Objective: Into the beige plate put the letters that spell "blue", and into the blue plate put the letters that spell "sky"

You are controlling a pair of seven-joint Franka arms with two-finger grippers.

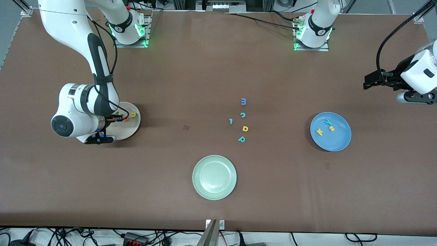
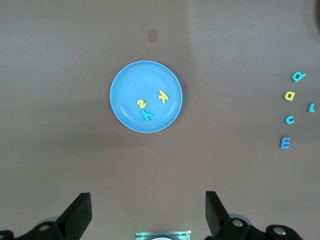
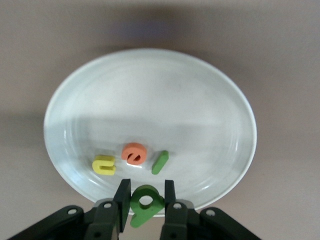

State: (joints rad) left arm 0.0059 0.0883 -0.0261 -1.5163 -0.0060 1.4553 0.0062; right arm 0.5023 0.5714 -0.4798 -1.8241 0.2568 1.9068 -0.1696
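My right gripper point(image 3: 145, 192) is shut on the dark green b point(image 3: 146, 204) and holds it over the rim of the beige plate point(image 3: 150, 90). In that plate lie the yellow u point(image 3: 104, 164), the orange e point(image 3: 133, 153) and the thin green l point(image 3: 160, 162). The front view shows this right gripper point(image 1: 116, 118) low over the beige plate point(image 1: 131, 132) at the right arm's end of the table. The blue plate point(image 1: 338, 140) holds the yellow k point(image 1: 320, 132), yellow s point(image 1: 331, 128) and teal y point(image 1: 327, 122). My left gripper point(image 2: 147, 210) hangs open and empty, high above the table.
A pale green plate point(image 1: 214, 177) sits near the front camera at mid-table. Farther from that camera lie loose letters: a blue m point(image 1: 243, 101), a teal c point(image 1: 242, 115), a small teal letter point(image 1: 231, 121), a yellow d-like letter point(image 1: 245, 128) and another teal letter point(image 1: 241, 139).
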